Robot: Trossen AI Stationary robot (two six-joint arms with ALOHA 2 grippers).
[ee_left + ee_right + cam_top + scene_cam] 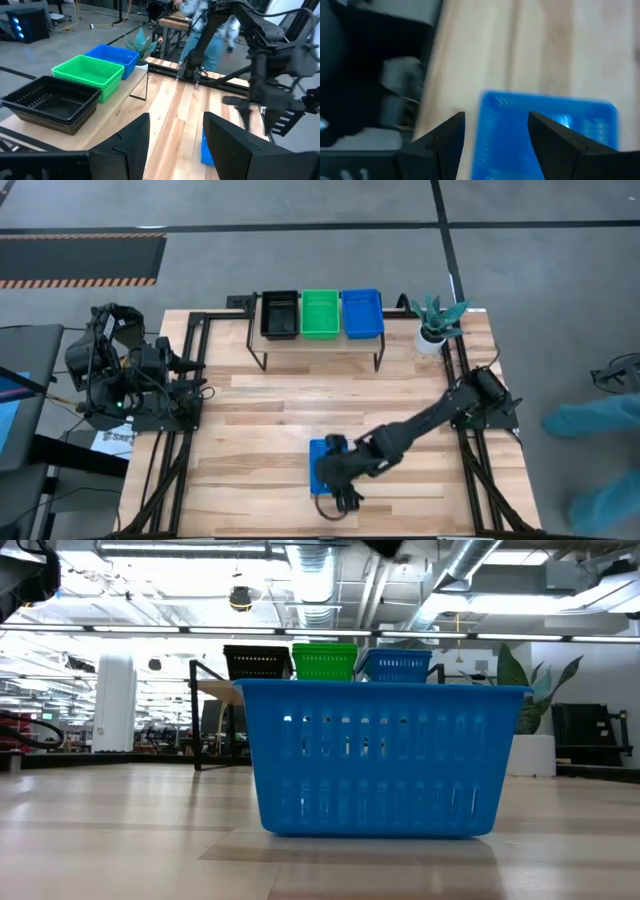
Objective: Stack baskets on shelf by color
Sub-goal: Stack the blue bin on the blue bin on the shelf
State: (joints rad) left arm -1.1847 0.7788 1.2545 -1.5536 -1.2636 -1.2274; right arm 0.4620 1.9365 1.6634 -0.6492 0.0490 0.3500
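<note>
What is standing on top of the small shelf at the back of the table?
On the shelf stand a black basket, a green basket and a blue basket, side by side. Whether each is one basket or a stack cannot be seen; what is visible of their insides is empty.

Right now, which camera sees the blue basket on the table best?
The low view: the blue basket fills the picture, upright on the table, slots clear. The high view shows it partly under the right gripper. The right wrist view shows it blurred; the left wrist view shows only a corner.
</note>
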